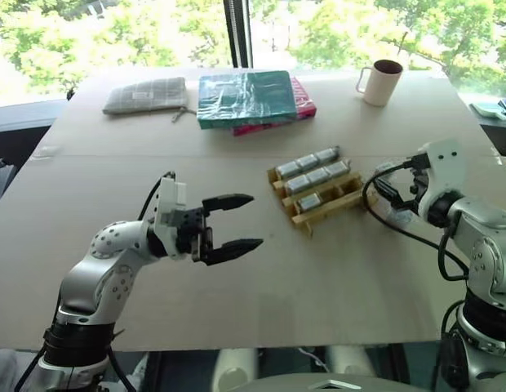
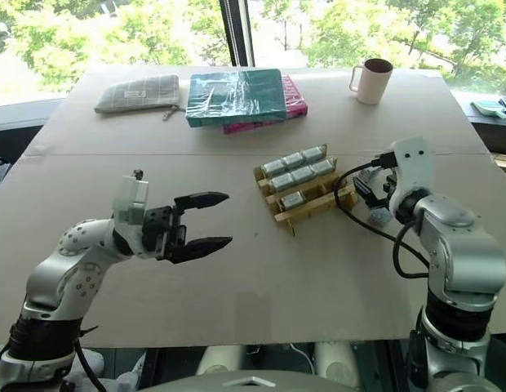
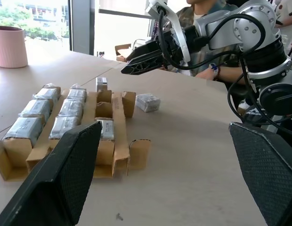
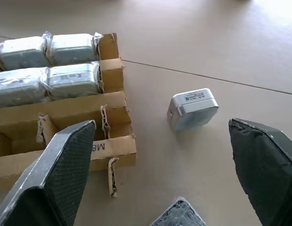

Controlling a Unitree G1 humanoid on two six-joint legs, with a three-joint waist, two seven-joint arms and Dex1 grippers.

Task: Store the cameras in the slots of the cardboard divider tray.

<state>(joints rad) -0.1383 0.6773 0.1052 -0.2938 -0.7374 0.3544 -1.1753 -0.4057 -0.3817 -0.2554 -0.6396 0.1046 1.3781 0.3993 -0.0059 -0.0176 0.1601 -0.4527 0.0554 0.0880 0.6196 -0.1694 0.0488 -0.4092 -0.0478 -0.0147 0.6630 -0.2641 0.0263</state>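
The right arm partly hides the seated person's (image 3: 202, 12) torso.

The cardboard divider tray (image 1: 322, 194) sat right of the desk's (image 1: 237, 269) centre, holding wrapped cameras (image 1: 308, 162). The left end effector (image 1: 241, 220) hovered open beside it. Books (image 1: 246, 98), a pouch (image 1: 147, 95) and a mug (image 1: 380, 82) lined the far edge.
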